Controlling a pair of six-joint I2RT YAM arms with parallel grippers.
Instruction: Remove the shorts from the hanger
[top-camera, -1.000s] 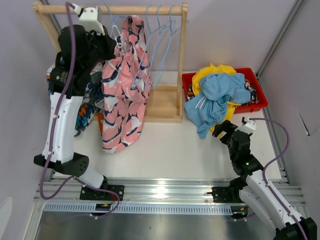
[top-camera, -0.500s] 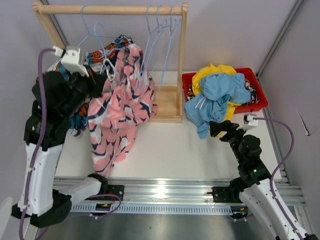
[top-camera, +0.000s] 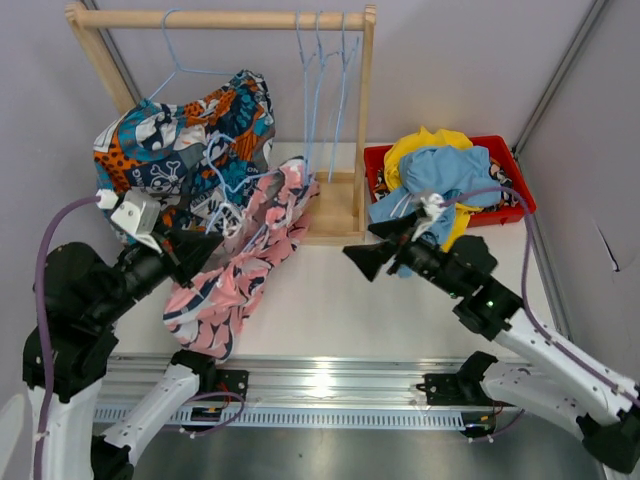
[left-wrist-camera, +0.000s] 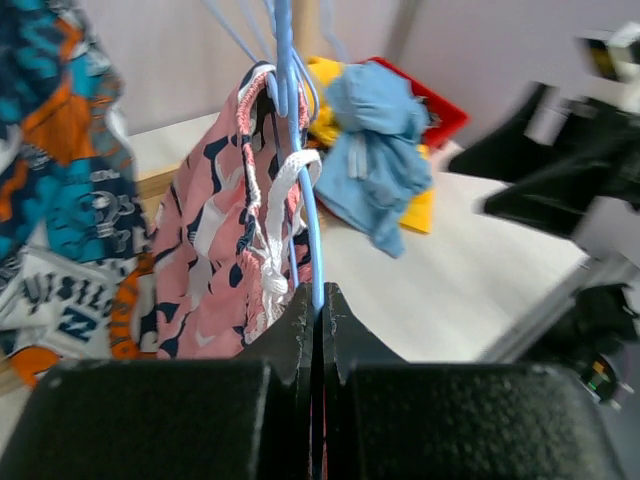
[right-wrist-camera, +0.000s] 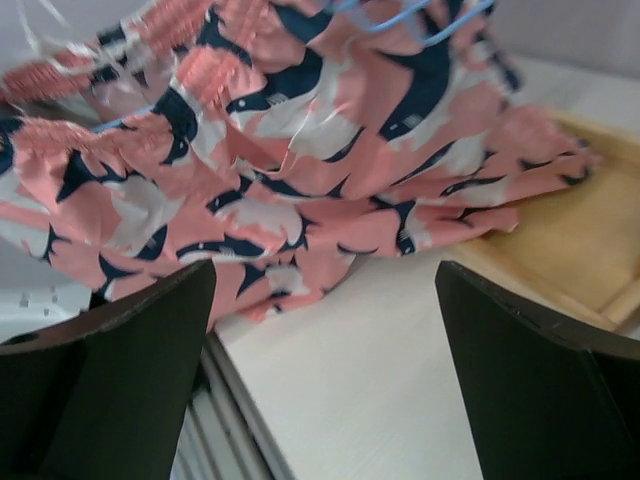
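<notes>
- table (top-camera: 400, 310): white top, everything sits on it.
- rack (top-camera: 230, 18): wooden, far left, rod across the top, base board on the table.
- pink shorts (top-camera: 240, 270): off the rod, slung on a hanger in front of the rack; waistband bunched at the hook, lower end trails onto the table near left. left wrist view shows the white drawstring dangling (left-wrist-camera: 215, 250); they fill the right wrist view (right-wrist-camera: 300, 170).
- patchwork shorts (top-camera: 180, 130): on the rod at far left, just behind the pink pair.
- bin (top-camera: 510, 190): red, far right, beside the rack base.
- blue shorts (top-camera: 450, 175): heaped on the bin, spilling over its near left edge.
- yellow shorts (top-camera: 425, 145): under the blue pair, in the bin.
- right gripper (top-camera: 362, 242): fingers spread wide, nothing in them (right-wrist-camera: 325, 290); pointed left at the pink shorts, near but apart.
- left gripper (top-camera: 205, 245): pinched tight on the hanger wire (left-wrist-camera: 318, 300), near left of the rack.
- hanger (left-wrist-camera: 300, 200): blue wire, carries the pink shorts.
- spare hangers (top-camera: 320, 80): blue wire, bare, on the rod's right end.
</notes>
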